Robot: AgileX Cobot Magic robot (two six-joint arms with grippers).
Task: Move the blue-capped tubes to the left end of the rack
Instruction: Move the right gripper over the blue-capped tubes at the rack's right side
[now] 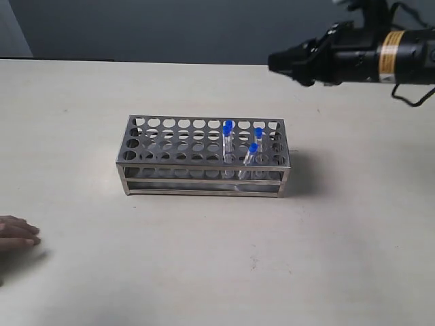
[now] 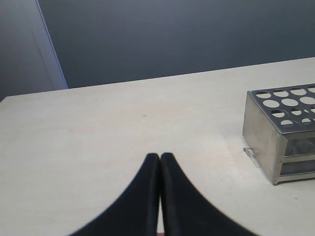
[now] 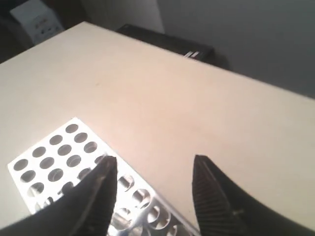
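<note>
- Rack (image 1: 204,157) sits mid-table (image 1: 81,102), long side facing the exterior camera.
- Tubes (image 1: 252,159), blue caps: at least three, all in the right half of the rack, the front one leaning. One pair of caps near the back at the middle-right overlaps, so I can't tell the exact count.
- One tube is in a front row, the others are further back, and all caps stand above the top plate.
- Left gripper (image 2: 160,158): fingers pressed together with nothing between them, low over bare table. The rack (image 2: 275,137) is off to one side, well apart from it.
- Right gripper (image 3: 155,167): fingers (image 3: 101,191) about half open and empty, above one end of the rack (image 3: 54,157) and not touching it.
- Right arm (image 1: 353,54) is raised at the upper right of the exterior view, behind and to the right of the rack.
- A hand (image 1: 17,233) rests flat on the table at the left edge, well apart from the rack.
</note>
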